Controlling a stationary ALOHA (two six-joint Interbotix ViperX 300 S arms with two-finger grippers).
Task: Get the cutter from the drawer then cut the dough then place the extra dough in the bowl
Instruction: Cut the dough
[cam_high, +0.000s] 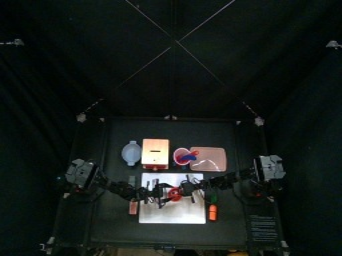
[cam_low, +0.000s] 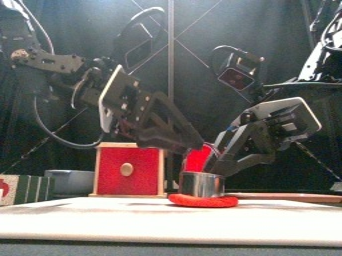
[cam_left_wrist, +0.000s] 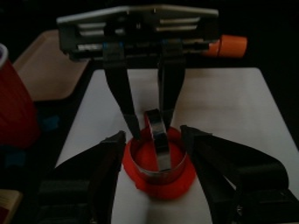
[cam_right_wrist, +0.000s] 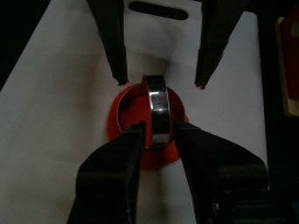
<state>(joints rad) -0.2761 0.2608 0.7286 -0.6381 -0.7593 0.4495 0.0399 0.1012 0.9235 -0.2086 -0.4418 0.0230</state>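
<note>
The round metal cutter with a flat metal band handle (cam_low: 201, 184) stands, handle upright, on the flat red dough disc (cam_low: 203, 201), which lies on the white cutting board (cam_high: 181, 216) at the front of the black bench (cam_high: 118, 130). The right pincer (cam_right_wrist: 156, 131) is opening around that handle from above, while the left pincer (cam_left_wrist: 153, 140) has its jaws apart, one on each side of dough and cutter. Behind the board stand the pale wooden box with a red drawer front (cam_low: 130, 170), the blue-grey bowl (cam_high: 130, 152) to its left and the flat pink tray (cam_high: 218, 160) to its right.
</note>
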